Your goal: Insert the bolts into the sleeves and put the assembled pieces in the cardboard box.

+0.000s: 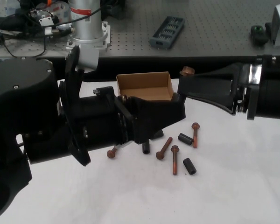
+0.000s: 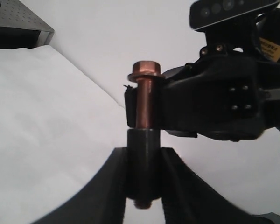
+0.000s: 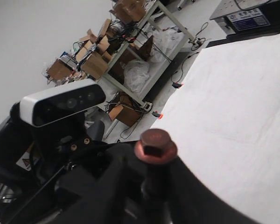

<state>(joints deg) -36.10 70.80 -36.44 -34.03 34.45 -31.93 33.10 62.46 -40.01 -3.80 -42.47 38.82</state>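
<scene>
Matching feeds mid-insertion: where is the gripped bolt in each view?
High view: bolt head at the right gripper's tip, beside the cardboard box.
Left wrist view: centre, shank inside the sleeve.
Right wrist view: head facing the camera.
Shared landmark: the right gripper clamping it.

A white sheet (image 1: 224,196) is covering the near bench, and behind it a perforated metal table (image 1: 210,18) is carrying a dark slotted case (image 1: 166,31) and a tangle of cables (image 1: 14,25). In the room beyond, a metal shelf rack (image 3: 128,93) is holding brown cartons (image 3: 94,64) and white plastic bags (image 3: 136,74).
</scene>
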